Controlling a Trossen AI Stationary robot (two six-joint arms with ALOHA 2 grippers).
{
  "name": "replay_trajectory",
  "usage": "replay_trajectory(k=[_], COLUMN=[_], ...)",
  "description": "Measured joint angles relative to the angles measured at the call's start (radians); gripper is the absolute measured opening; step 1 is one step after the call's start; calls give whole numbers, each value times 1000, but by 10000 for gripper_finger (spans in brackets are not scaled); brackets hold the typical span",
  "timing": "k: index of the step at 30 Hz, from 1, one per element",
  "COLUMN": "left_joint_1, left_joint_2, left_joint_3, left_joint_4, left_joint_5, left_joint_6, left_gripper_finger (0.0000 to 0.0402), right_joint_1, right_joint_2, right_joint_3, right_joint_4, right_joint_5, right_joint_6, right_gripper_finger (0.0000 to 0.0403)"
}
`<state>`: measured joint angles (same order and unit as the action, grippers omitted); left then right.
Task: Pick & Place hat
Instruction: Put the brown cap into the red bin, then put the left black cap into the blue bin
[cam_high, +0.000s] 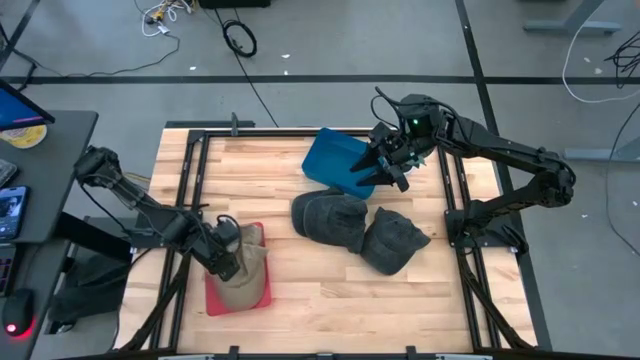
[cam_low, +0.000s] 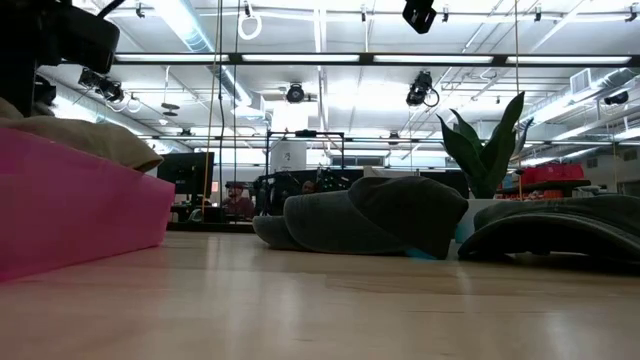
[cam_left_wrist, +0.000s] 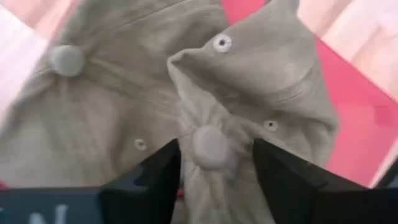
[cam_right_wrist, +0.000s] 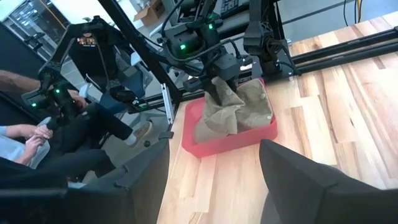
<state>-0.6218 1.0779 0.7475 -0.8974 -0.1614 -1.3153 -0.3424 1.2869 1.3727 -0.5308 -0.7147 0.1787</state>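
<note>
Khaki hats (cam_high: 243, 270) are seen piled in a red tray (cam_high: 238, 298) at the table's left front, two of them crumpled together in the left wrist view (cam_left_wrist: 205, 118). The left gripper (cam_high: 226, 255) is lowered onto this pile, its fingers (cam_left_wrist: 155, 180) spread to either side of the button on one hat's crown, with cloth between them but not pinched. In the right wrist view the same gripper (cam_right_wrist: 217, 87) is shown above the tray (cam_right_wrist: 230, 140), touching the hats.

Two dark grey hats (cam_high: 330, 218) are laid side by side near the middle of the wooden table (cam_high: 320, 300), the second (cam_high: 392, 240) just to the right of the first. A blue tray (cam_high: 338, 160) is tilted behind them. The right gripper (cam_high: 392, 168) is held at that tray's right edge, its fingers (cam_right_wrist: 298, 180) spread wide and holding nothing.

A seated person (cam_right_wrist: 43, 143) is visible beyond the table.
</note>
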Motion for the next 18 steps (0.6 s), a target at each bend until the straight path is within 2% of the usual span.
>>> replay_trajectory(k=[9,13,18], left_joint_1=[74,111,153], left_joint_2=[-21,-27,-27], left_joint_3=[0,1,1], left_joint_4=[6,-11,-1], left_joint_5=[4,-31,-50], left_joint_6=[20,9,51], left_gripper_finger=[312,322,313], right_joint_1=[0,9,24], right_joint_2=[0,0,0], right_joint_3=[0,0,-1], right_joint_4=[0,0,0], right_joint_5=[0,0,0], right_joint_6=[5,5,6], right_gripper_finger=[251,251,251])
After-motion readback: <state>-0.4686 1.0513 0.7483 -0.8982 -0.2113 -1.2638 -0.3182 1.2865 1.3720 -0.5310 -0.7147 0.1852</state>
